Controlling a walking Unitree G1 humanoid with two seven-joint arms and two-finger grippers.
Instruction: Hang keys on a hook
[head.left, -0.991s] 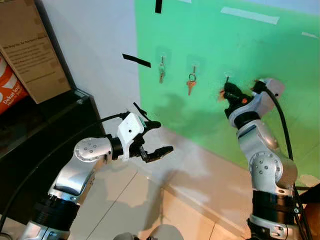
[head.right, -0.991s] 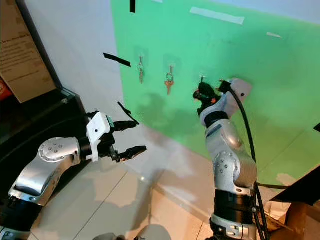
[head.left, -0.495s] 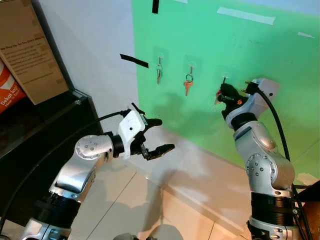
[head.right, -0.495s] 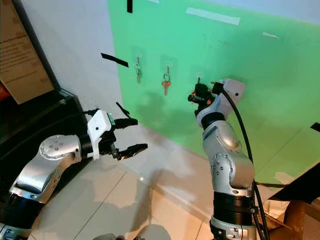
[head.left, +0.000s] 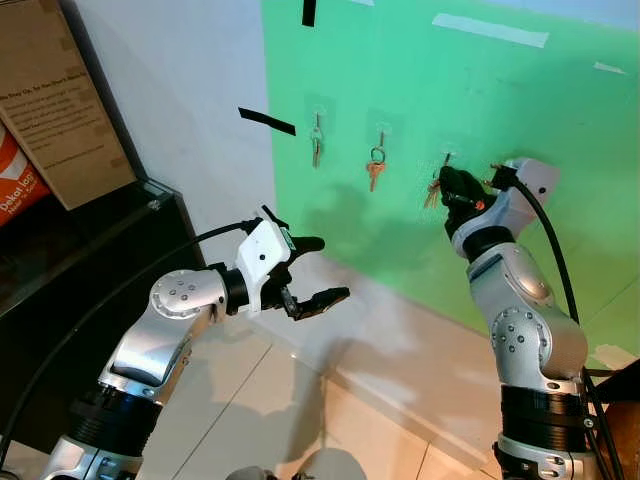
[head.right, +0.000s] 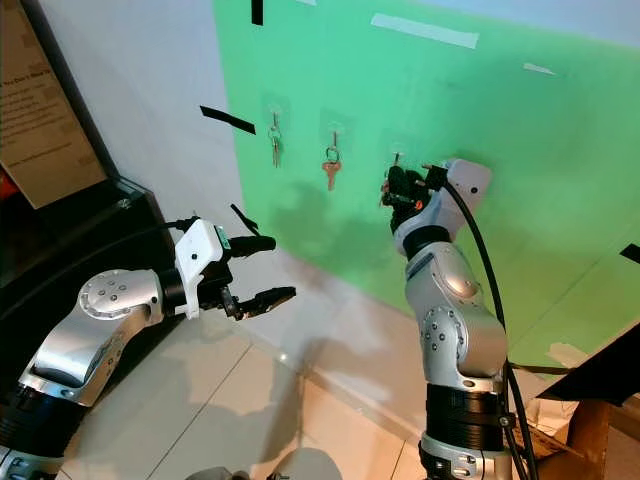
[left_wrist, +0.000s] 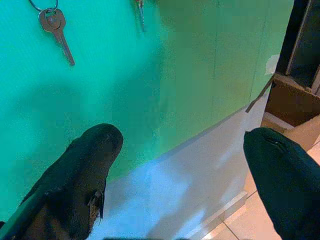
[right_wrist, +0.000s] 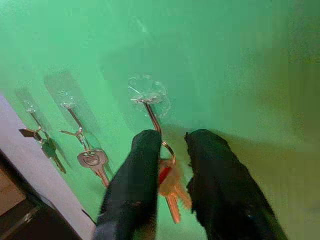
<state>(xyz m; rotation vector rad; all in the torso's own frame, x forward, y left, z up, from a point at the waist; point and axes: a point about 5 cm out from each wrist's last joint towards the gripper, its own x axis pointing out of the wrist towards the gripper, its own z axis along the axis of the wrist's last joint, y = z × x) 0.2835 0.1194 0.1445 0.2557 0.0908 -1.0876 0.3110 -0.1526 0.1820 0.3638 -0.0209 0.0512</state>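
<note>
The keys are loose between the right hand's parted fingers at the rightmost hook on the green wall, their ring against the hook; the left hand is held released, well apart

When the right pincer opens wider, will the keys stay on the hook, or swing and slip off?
The key ring looks threaded over the hook, so the keys would probably stay. They hang loosely between the right pincer fingers, so they may swing briefly. Small and metal, they seem light.
</note>
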